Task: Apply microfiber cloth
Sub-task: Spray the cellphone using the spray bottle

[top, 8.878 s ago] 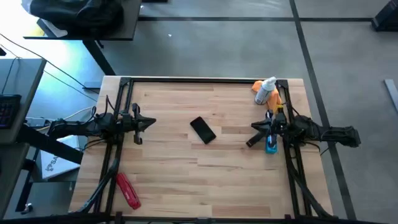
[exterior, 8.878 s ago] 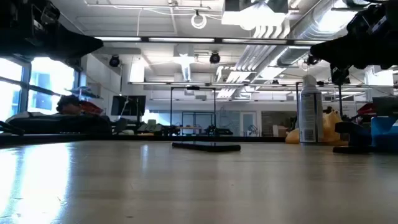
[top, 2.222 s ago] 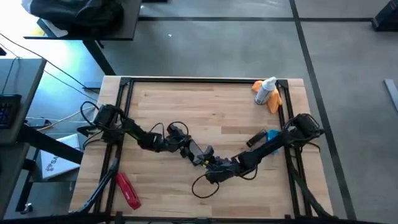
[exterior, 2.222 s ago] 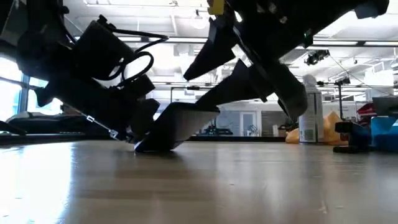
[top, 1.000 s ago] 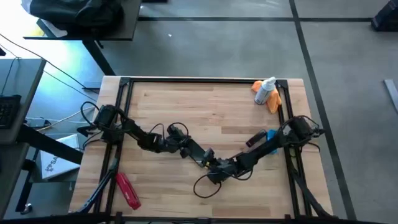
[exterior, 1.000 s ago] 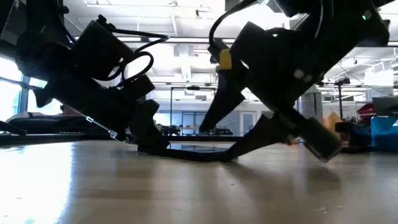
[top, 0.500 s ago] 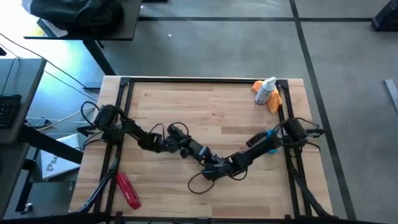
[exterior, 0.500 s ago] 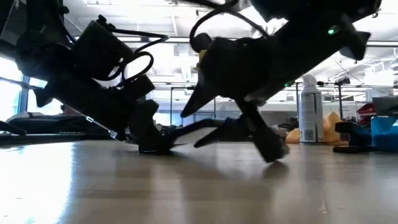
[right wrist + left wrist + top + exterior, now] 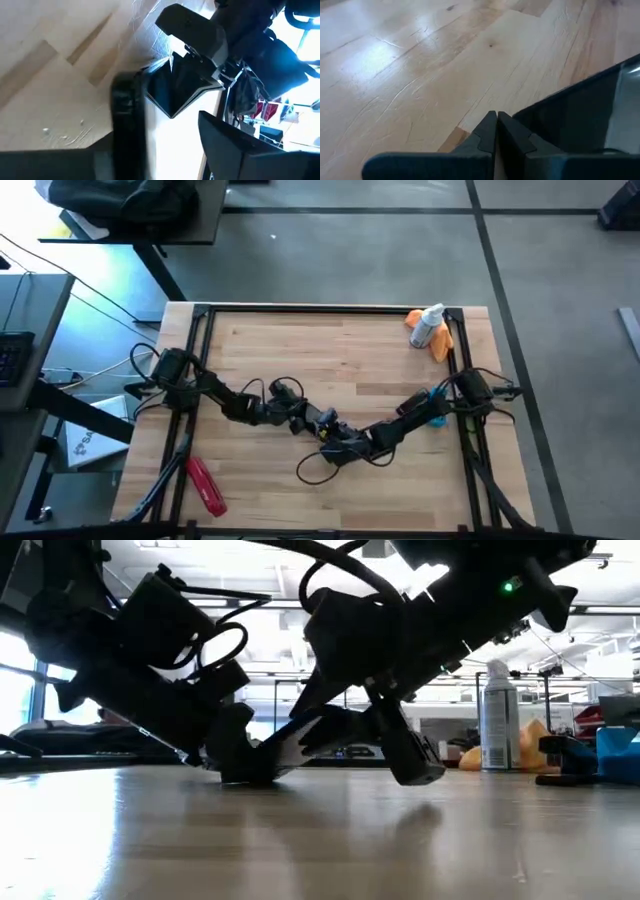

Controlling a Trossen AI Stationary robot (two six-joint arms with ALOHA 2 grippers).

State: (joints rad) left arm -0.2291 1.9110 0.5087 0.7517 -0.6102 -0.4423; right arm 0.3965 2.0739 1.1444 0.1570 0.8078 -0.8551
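We note a red tool point(image 9: 207, 486) near the bench's point(image 9: 400, 480) front left corner. At mid-bench the left hand point(image 9: 318, 423) has its fingers pressed together, pinning a corner of the black phone point(image 9: 325, 732), a flat, stiff, glossy slab, tilted. The right hand point(image 9: 338, 450) is alongside, fingers spread on the phone's edge. The microfiber cloth point(image 9: 437, 338) lies crumpled at the rear right corner, behind a white spray bottle point(image 9: 428, 326). We judge it light, limp; pinch a raised fold.

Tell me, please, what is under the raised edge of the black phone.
Under the tilted black phone, the low view shows a gap above the bare wooden table. Its lowered edge sits by the left gripper. The right gripper covers the rest.
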